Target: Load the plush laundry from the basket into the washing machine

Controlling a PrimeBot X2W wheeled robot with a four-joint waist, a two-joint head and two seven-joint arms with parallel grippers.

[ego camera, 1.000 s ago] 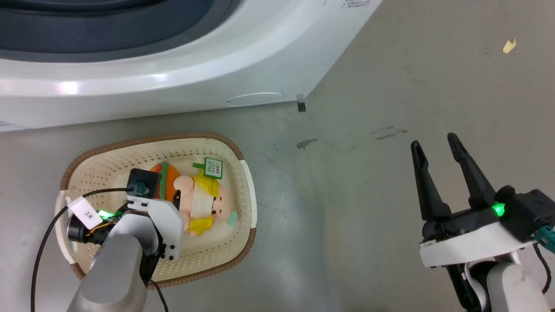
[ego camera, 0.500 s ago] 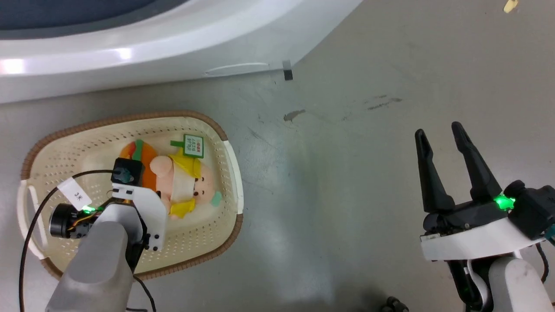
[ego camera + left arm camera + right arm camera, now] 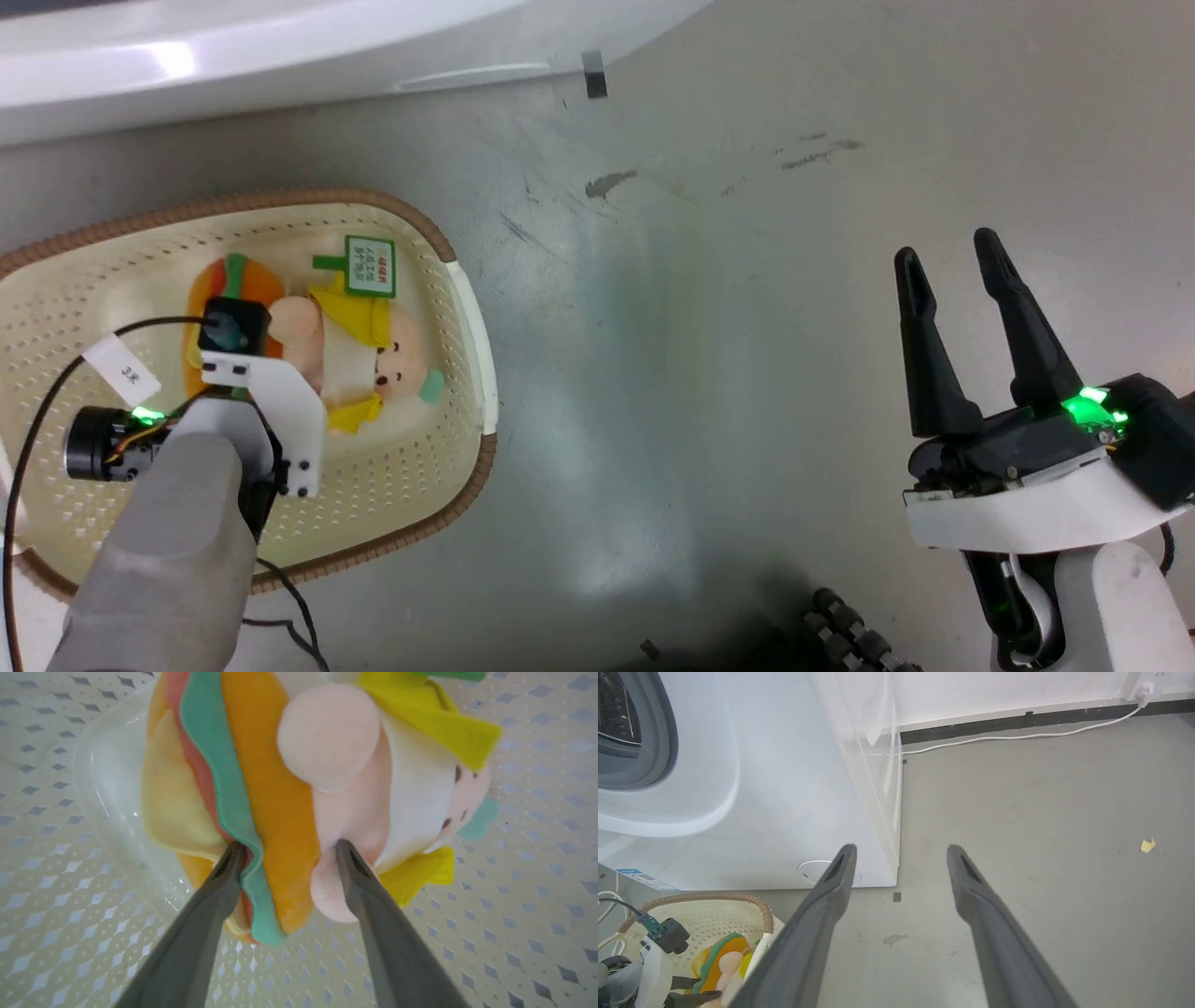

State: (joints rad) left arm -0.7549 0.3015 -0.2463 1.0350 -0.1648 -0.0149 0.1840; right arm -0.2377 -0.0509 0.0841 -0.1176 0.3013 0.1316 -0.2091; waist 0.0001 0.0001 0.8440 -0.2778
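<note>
Item under inspection: plush toy [image 3: 359, 350], lying on the floor of the basket [image 3: 425, 219], towards its washer-side half. Its orange, green-striped burger part faces the basket's left; the pink body in yellow clothing lies to the right, head pointing to the right rim. A green-and-white tag [image 3: 369, 266] lies flat beside the toy's upper end.

Left gripper [image 3: 287, 847]: lowered into the basket directly over the toy. In the left wrist view its two fingers stand apart, one tip at the edge of the burger layers, the other against the pink body, with the orange band between them. The fingers are spread wide and the fabric shows no squeeze; the gripper reads as open and straddling the toy, not clamped on it.

Basket: standing on grey floor [image 3: 709, 373], just in front of the washing machine [image 3: 280, 47], whose white front runs along the top of the head view. The right wrist view shows part of the grey ring [image 3: 668, 737] of its opening.

Right gripper [image 3: 943, 247]: well apart from the basket, over bare floor, fingers parted and holding nothing.

Floor: a dark stain [image 3: 609, 182] near the machine's corner.
</note>
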